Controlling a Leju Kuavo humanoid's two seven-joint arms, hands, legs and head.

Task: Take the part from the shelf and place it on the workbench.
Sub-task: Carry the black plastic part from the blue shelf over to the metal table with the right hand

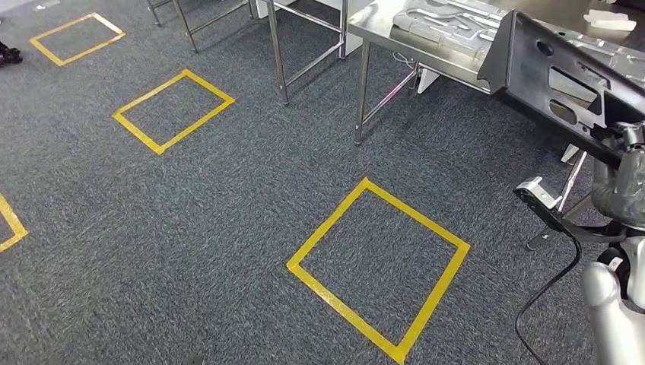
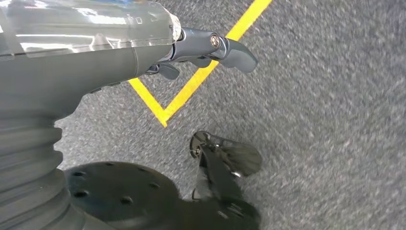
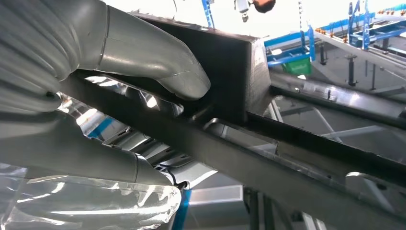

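Observation:
The part [image 1: 555,84] is a long dark metal bracket with cut-out holes. My right hand [image 1: 620,163] grips its near end at the right of the head view and holds it in the air over the near edge of the steel workbench [image 1: 380,26]. In the right wrist view the grey thumb [image 3: 158,62] presses on one side of the part [image 3: 239,86] and the fingers wrap the other side. My left hand [image 2: 206,52] hangs over the carpet with its thumb stuck out and nothing in it.
Silver stamped panels [image 1: 445,23] and a white object [image 1: 608,21] lie on the workbench. Its steel legs [image 1: 361,91] and another frame's legs [image 1: 278,53] stand on the grey carpet. Yellow tape squares [image 1: 378,266] [image 1: 173,110] mark the floor.

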